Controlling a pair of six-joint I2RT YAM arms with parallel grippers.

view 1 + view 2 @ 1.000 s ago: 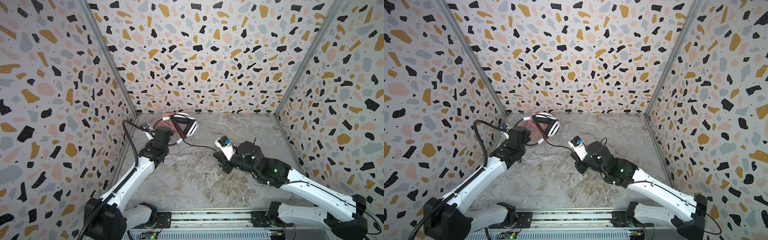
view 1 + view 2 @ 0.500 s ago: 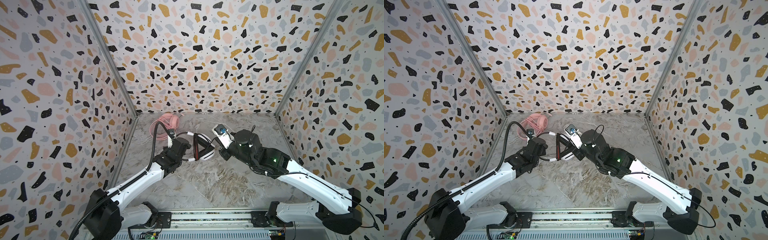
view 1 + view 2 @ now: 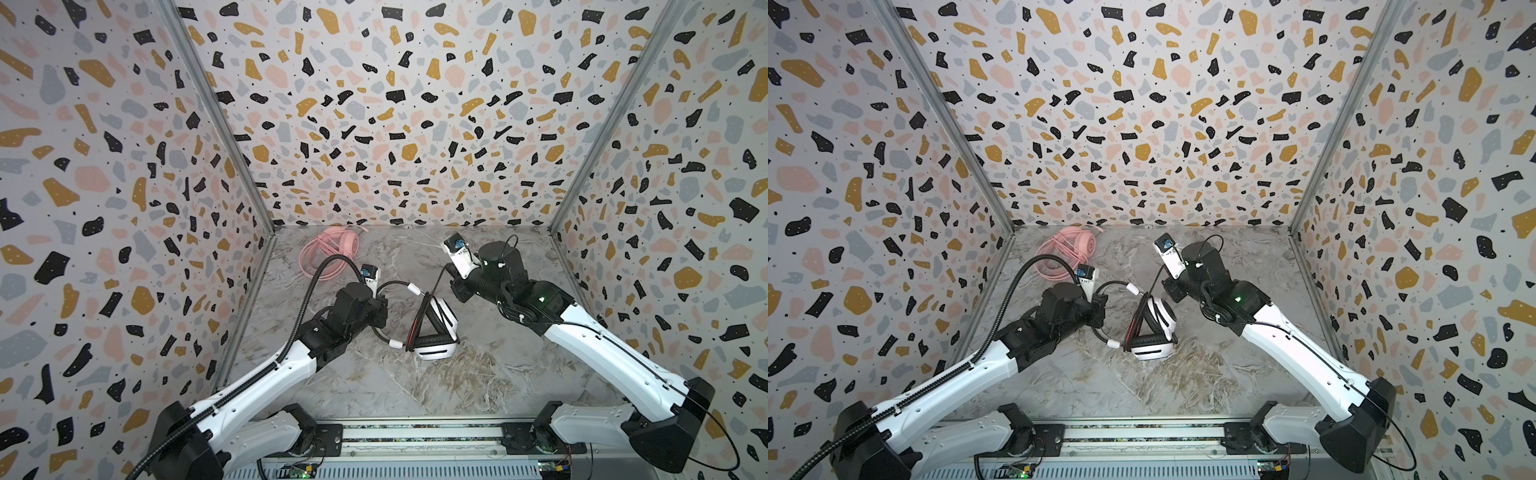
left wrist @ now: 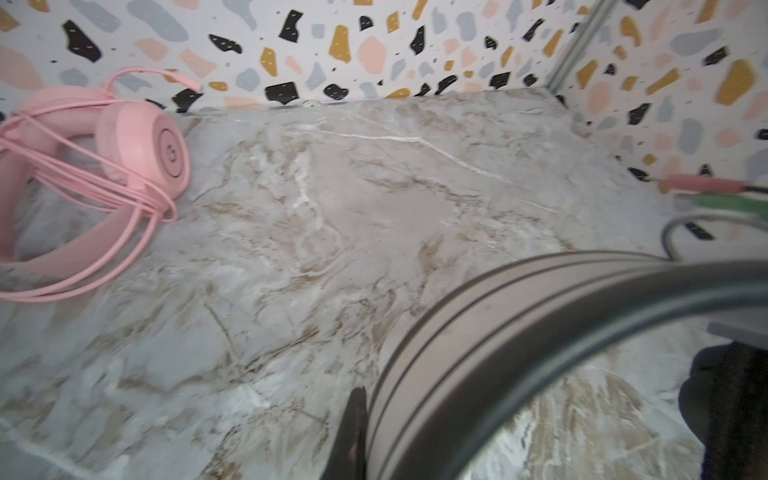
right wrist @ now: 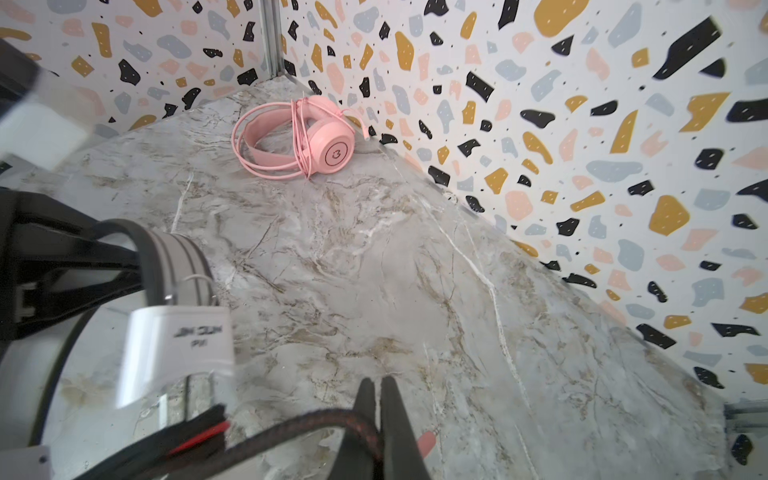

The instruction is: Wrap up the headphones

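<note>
The white headphones (image 3: 434,328) (image 3: 1152,328) with black stripes hang in the air over the middle of the marble floor. My left gripper (image 3: 381,309) (image 3: 1100,309) is shut on their striped headband (image 4: 498,332); one black finger (image 4: 355,428) shows beside it and the other is hidden behind the band. My right gripper (image 3: 455,291) (image 5: 378,399) is shut on the black-and-red cable (image 5: 291,424), which runs down to the ear cups. The pink headphones (image 3: 332,247) (image 3: 1067,247) (image 5: 307,141) lie in the back left corner with their pink cable looped around them.
Terrazzo-patterned walls close the cell at the back and both sides. A pink plug (image 4: 702,185) and a green plug (image 4: 731,203) hang in the air beyond the headband. A white printed piece sits at the end of the headband. A rail (image 3: 415,432) spans the front.
The left gripper has carried the white headphones from beside the pink pair in the back left corner to the middle. The right gripper has risen with the cable and moved toward the back.
</note>
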